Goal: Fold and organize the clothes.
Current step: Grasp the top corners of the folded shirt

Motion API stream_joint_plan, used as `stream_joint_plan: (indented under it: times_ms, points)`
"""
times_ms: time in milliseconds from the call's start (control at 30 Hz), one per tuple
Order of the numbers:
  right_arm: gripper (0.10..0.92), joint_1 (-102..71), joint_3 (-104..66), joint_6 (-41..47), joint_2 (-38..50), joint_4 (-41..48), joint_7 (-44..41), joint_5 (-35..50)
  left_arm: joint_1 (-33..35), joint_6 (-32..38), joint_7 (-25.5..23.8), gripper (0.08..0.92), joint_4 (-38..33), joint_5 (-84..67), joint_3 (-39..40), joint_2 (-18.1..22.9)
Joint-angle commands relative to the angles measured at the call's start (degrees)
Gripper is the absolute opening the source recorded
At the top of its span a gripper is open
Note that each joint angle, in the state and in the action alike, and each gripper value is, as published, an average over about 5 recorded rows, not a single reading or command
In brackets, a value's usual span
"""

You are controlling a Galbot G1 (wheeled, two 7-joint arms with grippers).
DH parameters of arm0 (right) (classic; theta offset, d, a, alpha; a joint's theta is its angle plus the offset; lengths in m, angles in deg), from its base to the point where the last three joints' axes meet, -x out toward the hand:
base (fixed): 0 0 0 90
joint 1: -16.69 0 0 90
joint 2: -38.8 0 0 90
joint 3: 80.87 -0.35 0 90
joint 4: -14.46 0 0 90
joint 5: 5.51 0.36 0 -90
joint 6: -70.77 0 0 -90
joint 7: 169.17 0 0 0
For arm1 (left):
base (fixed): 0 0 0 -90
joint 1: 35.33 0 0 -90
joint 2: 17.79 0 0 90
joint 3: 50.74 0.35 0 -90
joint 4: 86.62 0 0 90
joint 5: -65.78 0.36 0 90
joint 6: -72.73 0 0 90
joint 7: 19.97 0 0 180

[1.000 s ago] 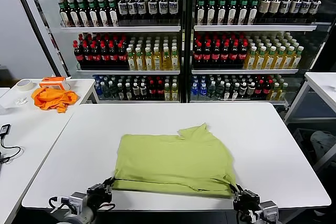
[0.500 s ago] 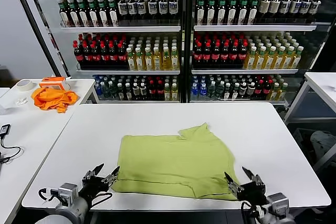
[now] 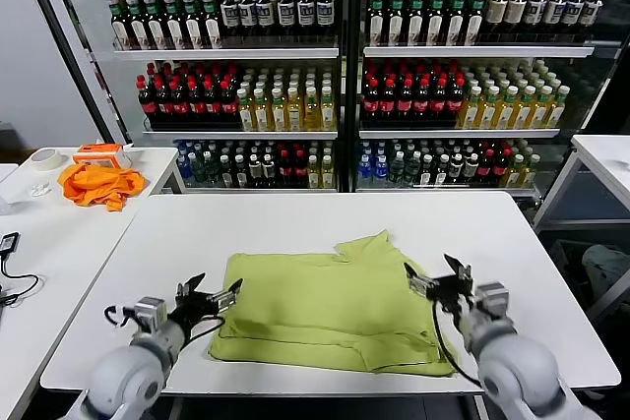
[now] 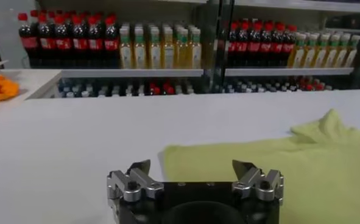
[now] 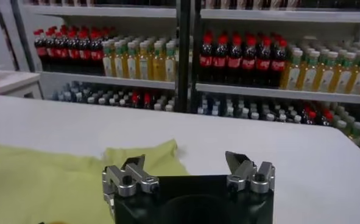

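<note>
Both claws stand empty with their jaws spread wide: the left gripper hovers just off the left edge of the lime T-shirt, and the right gripper hangs above the shirt's right edge, near the far right corner. Neither holds any cloth; in the left wrist view the fingers frame bare tabletop and the shirt's far left corner, and in the right wrist view the right gripper looks out over the shirt's raised point of fabric. The T-shirt lies near the front of the white table, already doubled into a rough rectangle, with a folded layer visible along its near edge and a bit of cloth poking up at the far right. Judging by the symmetric placing of the arms at either side, they seem poised to take hold of opposite edges for another fold. The fabric looks soft, matte and thin, lying mostly flat with shallow creases, so it should drape and slide easily over the smooth, hard tabletop. On a side table to the left sits a crumpled orange cloth, well apart from the work, and behind the table shelves of bottled drinks fill the background.
</note>
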Motion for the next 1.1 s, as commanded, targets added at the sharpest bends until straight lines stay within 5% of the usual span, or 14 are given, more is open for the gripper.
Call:
stream_joint_plan:
  times_ms: [33, 467, 967, 1100]
  points:
    - [0.823, 20.61, 10.05, 0.19, -8.71, 25.81, 0.67, 1.0, -13.28, 1.37, -2.86, 0.823, 14.72, -0.73, 6.25, 0.12]
    - [0.823, 23.67, 11.82, -3.0, -14.12, 37.6, -0.1, -2.74, -17.83, 1.62, -7.11, 0.823, 23.0, 0.79, 8.37, 1.56]
    - [0.822, 23.81, 12.24, -5.81, -15.18, 39.1, -0.2, -2.58, -17.37, 1.03, -7.53, 0.823, 23.59, 2.12, 7.98, 2.11]
    - [0.767, 23.71, 12.45, -4.79, -15.26, 39.0, -0.17, -2.61, -17.31, 1.36, -7.7, 0.814, 23.77, 2.35, 8.12, 2.29]
